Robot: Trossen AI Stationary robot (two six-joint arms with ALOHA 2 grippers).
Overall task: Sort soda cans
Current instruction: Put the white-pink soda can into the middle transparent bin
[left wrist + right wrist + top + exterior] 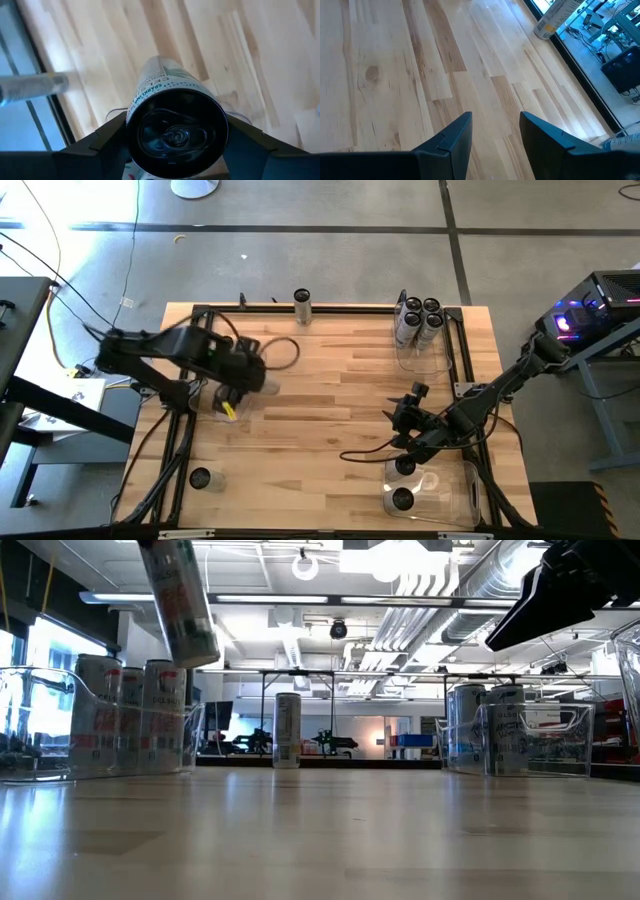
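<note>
here the left hand (175,150) is clamped on a soda can (175,125); the right hand (495,135) hangs apart, empty.

Both arms are dark, near black all over, built from chunky jointed sections. The left arm (160,352) has blocky housings and a small yellow patch near its wrist, seen from above. A black cable loops out beside that wrist. The right arm (500,390) runs slimmer, a long straight link, with another black cable trailing from it. Its fingers (452,142) are flat, matte black wedges with sharp, angular edges and plain faces, no markings. The left fingers (102,145) are the same matte black, broad and slab-like. From worktop level, the right arm shows as a solid black angular shape.
</note>
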